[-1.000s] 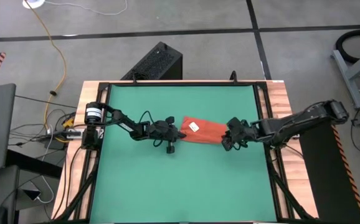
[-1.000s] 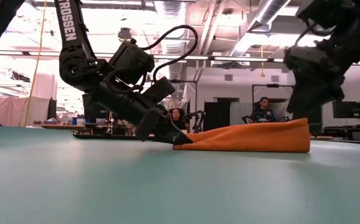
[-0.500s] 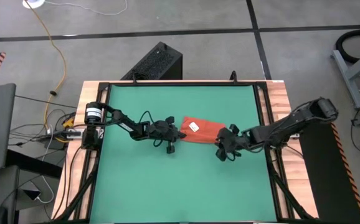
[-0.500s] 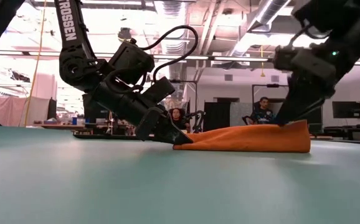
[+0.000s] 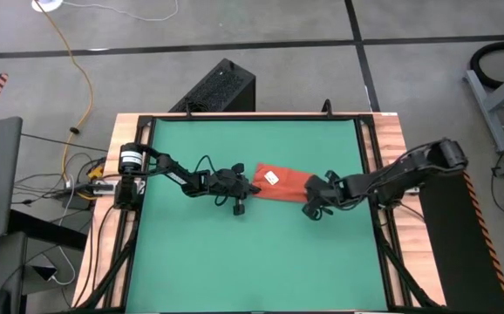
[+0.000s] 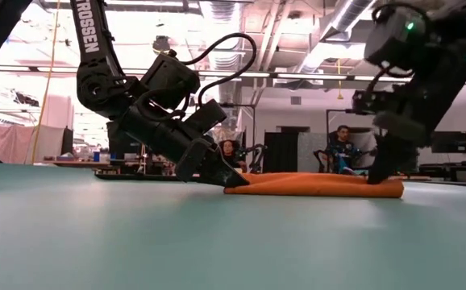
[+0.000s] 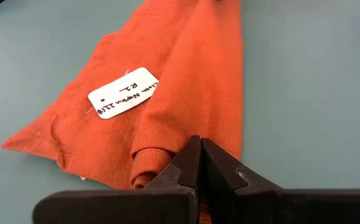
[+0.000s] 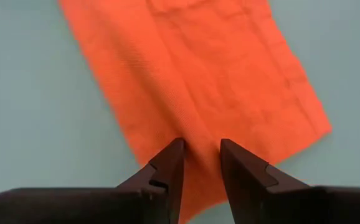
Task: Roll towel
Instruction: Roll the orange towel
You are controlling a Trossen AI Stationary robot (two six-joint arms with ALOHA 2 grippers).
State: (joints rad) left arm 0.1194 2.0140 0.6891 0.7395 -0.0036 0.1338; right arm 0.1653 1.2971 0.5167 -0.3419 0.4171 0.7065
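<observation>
The orange-red towel (image 5: 285, 184) lies flat in a narrow strip on the green mat (image 5: 252, 253), white tag (image 7: 123, 92) facing up. One long edge is curled into a small roll (image 7: 147, 163). My left gripper (image 5: 248, 188) is shut at the towel's left end and low to the mat (image 6: 231, 181). My right gripper (image 5: 308, 206) is open by a narrow gap at the towel's right near corner (image 8: 202, 152), with its fingertips down at the cloth (image 6: 376, 176). My left gripper's shut fingertips (image 7: 198, 149) rest on the towel's left end beside the curled edge (image 7: 167, 146), slanting down from the table's left. The fingers hide whether any cloth is pinched. The towel lies on the mat. My right gripper's fingertips (image 8: 170, 155) stand from above on the towel's right end (image 8: 198, 134), orange cloth showing in the gap. I cannot tell whether they pinch it. That end lies flat.
A black box (image 5: 221, 87) stands beyond the table's far edge. Wooden table borders and black rails (image 5: 370, 139) frame the mat. People (image 6: 342, 145) sit in the room behind. Bare mat stretches toward the near edge (image 5: 252, 279).
My right gripper has moved down and toward the table's near-left. The towel's right end, which stood raised off the mat, has come down and now lies flat. The left end stays where it was.
</observation>
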